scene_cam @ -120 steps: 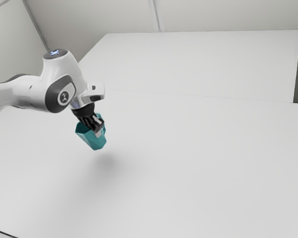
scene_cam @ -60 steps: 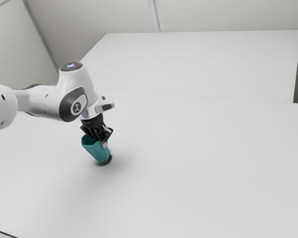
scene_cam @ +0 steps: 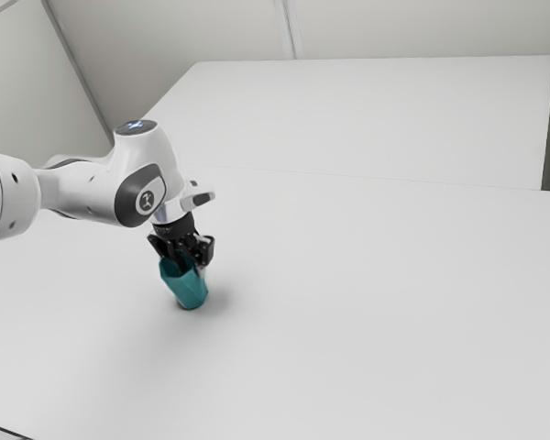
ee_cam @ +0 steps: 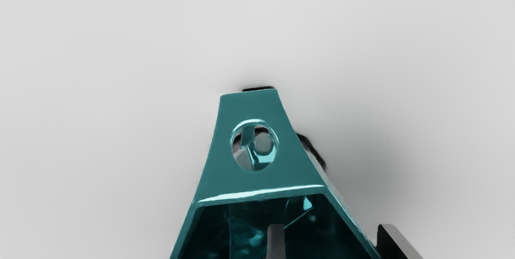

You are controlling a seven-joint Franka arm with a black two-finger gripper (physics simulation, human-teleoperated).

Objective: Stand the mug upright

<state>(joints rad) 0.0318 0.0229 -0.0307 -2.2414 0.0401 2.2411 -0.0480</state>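
Note:
In the exterior view the gripper [scene_cam: 192,266] points down at the mouth of the teal mug [scene_cam: 189,292]. The mug's bottom end is at the tabletop and its body leans, mouth toward the exterior view's left. The wrist view has the gripper [ee_cam: 332,237] astride the wall of the mug [ee_cam: 249,180]: one finger [ee_cam: 276,241] is inside the mouth, the other [ee_cam: 396,243] outside by the rim. They stand wide apart, and the inner one has a gap to the wall. A round hole shows in the mug's tapered face.
The white table [scene_cam: 376,302] extends around the mug, with a soft shadow close to it. Farther back stands a pale raised panel [scene_cam: 367,119]. A dark line [scene_cam: 5,430] crosses the exterior view's lower left corner.
The mug has come down from the air to the table, toward the exterior view's right, and leans less than before. My hand has moved down with it, and its fingers have spread.

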